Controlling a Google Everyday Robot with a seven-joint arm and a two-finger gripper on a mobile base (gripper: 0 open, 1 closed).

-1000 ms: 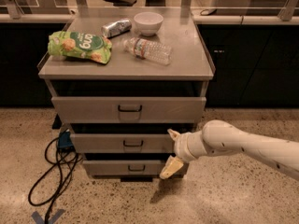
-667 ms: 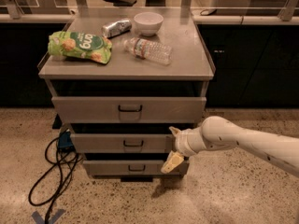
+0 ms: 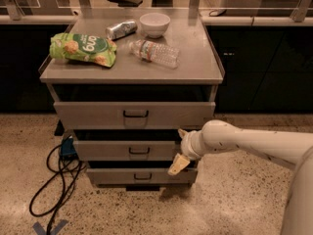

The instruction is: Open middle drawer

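From my seat I see the gripper (image 3: pixel 180 149) low at the front of the cabinet (image 3: pixel 205 70), at the right end of the middle drawer (image 3: pixel 107 151). Its fingers (image 3: pixel 177 165) are spread apart and hold nothing. One tip points up at the dark gap above the drawer's front. The other, pale and wedge-shaped, hangs down across the gap towards the bottom drawer (image 3: pixel 112 176). So the right end of the drawer's front sits between the two tips, as seen from here. I cannot tell whether either tip touches the metal.

The drawer's black handle (image 3: pixel 139 151) is centred on the front, to the left of the gripper and apart from it, with nothing on it. The arm (image 3: pixel 254 141) comes in from the right, running nearly level, with its wrist just right of the drawer's end.

The middle drawer lies under the top drawer (image 3: pixel 88 115), which has the tallest front, and above the bottom one, which has the smallest. Each front shows a dark strip above it.

On the cabinet top lie a green bag (image 3: pixel 83 49) at the left, a can (image 3: pixel 121 29) on its side behind it, a white bowl (image 3: pixel 155 23) at the back and a bottle (image 3: pixel 155 53) on its side near the middle. A black cable (image 3: pixel 54 180) loops on the speckled floor (image 3: pixel 234 199) at the cabinet's left.
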